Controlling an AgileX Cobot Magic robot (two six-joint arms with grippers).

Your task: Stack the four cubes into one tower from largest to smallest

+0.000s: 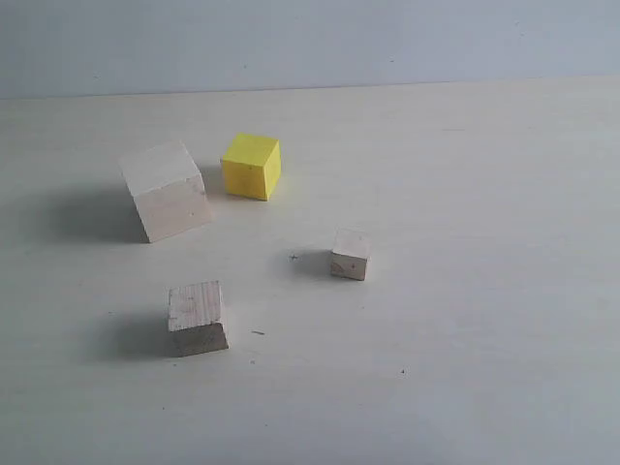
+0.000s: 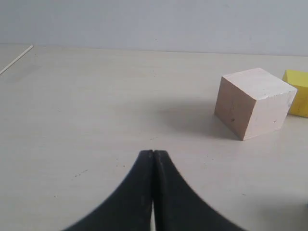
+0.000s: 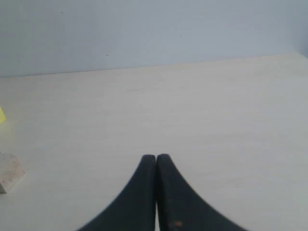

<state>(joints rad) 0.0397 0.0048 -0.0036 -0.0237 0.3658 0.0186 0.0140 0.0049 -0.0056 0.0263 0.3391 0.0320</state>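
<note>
Four cubes lie apart on the pale table. The large wooden cube (image 1: 167, 190) sits at the left, with the yellow cube (image 1: 252, 166) just behind and right of it. The medium wooden cube (image 1: 198, 318) is nearest the front, the small wooden cube (image 1: 350, 254) near the middle. No arm shows in the exterior view. In the left wrist view my left gripper (image 2: 153, 153) is shut and empty, well short of the large cube (image 2: 253, 101) and the yellow cube (image 2: 298, 91). My right gripper (image 3: 156, 157) is shut and empty; a wooden cube (image 3: 9, 172) sits at the frame edge.
The tabletop (image 1: 484, 194) runs back to a pale blue-grey wall (image 1: 310, 39). A thin pale rod or edge (image 2: 17, 59) shows far off in the left wrist view.
</note>
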